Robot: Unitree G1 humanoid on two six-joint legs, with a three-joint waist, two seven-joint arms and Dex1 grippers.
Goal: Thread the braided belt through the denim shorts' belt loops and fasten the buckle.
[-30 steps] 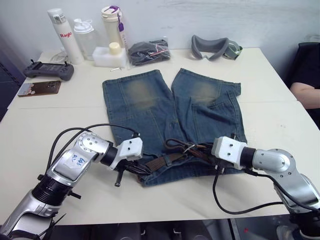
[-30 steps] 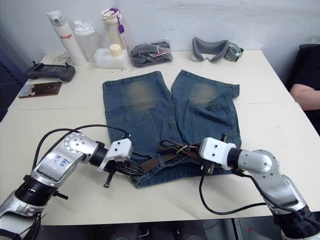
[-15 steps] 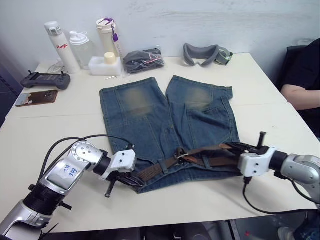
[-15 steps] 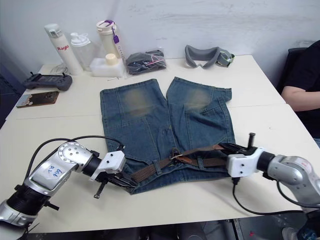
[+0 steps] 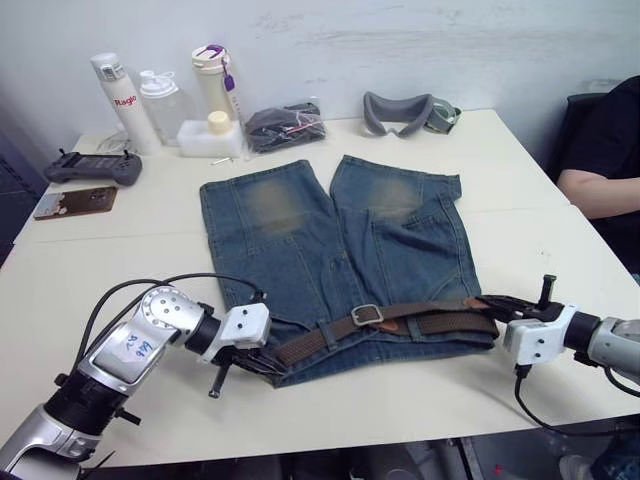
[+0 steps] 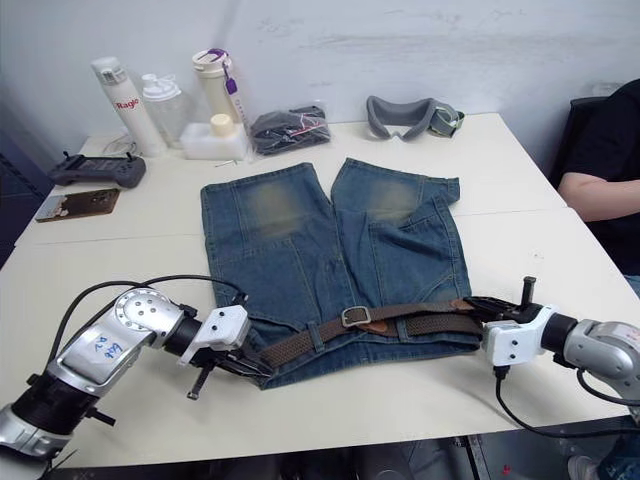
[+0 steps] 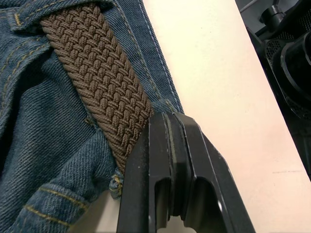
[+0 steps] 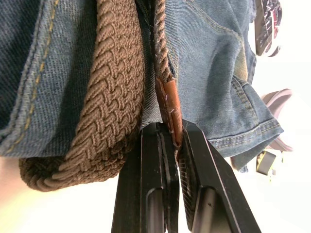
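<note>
The denim shorts (image 5: 300, 235) lie flat on the table, legs pointing away, waistband toward me. The braided belt (image 5: 430, 323) runs along the waistband, and a belt loop (image 6: 318, 334) crosses it left of the silver buckle (image 5: 366, 314), which lies near the middle. My left gripper (image 5: 262, 358) is shut on the belt's left part at the waistband corner (image 7: 124, 121). My right gripper (image 5: 490, 303) sits just past the shorts' right side. It is shut on the belt's brown leather tip (image 8: 169, 109), where the belt folds back on itself.
Three bottles (image 5: 160, 92), a white box (image 5: 205, 135), a bagged dark bundle (image 5: 285, 125) and a grey headset (image 5: 405, 108) line the far edge. A controller (image 5: 92, 167) and a phone (image 5: 75, 202) lie far left. A person's arm (image 5: 598, 185) rests at the right edge.
My right gripper has pulled the belt tip out to the right. The tangled belt has straightened along the waistband and the buckle now lies flat at the middle. The left gripper has stayed in place.
</note>
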